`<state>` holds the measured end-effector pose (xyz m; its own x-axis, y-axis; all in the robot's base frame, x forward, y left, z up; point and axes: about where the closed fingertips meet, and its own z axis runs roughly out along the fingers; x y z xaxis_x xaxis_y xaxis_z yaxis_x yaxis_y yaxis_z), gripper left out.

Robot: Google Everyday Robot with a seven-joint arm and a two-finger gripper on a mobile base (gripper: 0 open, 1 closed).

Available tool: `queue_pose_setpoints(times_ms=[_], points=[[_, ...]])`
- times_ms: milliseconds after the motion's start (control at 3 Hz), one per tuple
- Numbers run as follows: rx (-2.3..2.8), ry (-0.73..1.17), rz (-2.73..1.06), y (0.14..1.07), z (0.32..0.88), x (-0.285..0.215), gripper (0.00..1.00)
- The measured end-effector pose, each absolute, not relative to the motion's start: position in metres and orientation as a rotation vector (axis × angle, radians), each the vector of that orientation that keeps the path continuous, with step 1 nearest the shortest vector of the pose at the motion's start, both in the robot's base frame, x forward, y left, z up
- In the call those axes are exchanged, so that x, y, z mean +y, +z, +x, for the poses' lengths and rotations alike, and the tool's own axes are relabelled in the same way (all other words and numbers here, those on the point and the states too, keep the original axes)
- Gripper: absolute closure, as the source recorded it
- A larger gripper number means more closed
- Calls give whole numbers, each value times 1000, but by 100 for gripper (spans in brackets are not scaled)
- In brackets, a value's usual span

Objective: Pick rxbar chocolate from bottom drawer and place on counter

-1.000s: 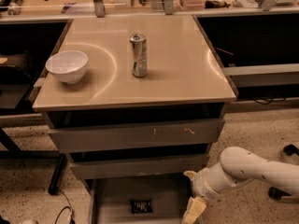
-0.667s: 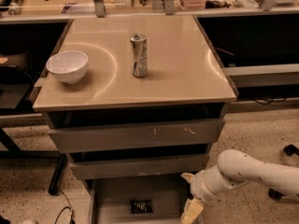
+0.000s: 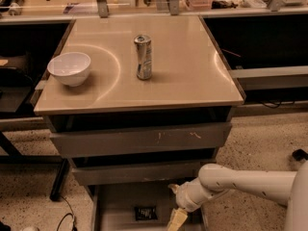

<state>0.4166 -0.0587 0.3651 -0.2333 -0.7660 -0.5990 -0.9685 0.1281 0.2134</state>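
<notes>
Gripper (image 3: 176,219) hung low over the right side of the open bottom drawer (image 3: 115,203), just right of the snack bar (image 3: 145,212) and apart from it; it was fully open. Against a second earlier, the arm had swung left and a little lower, closing most of the gap to the bar; bar itself unmoved on the drawer floor. Judged: approach under way, no grasp yet; placing on the worktop (image 3: 187,76) all to come. Bar small, flat, black wrapper with pale print; likely thin and slick to pinch. Drawer plain grey metal, shallow; worktop glossy beige, smooth; tall silver can (image 3: 143,57) and rounded white bowl (image 3: 70,68) stood on it.
</notes>
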Motion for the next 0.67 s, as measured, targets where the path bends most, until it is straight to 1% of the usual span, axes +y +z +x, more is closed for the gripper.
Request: queue_pose_setpoints(times_ms=[667], points=[[2031, 853, -1685, 351, 417, -49, 0]])
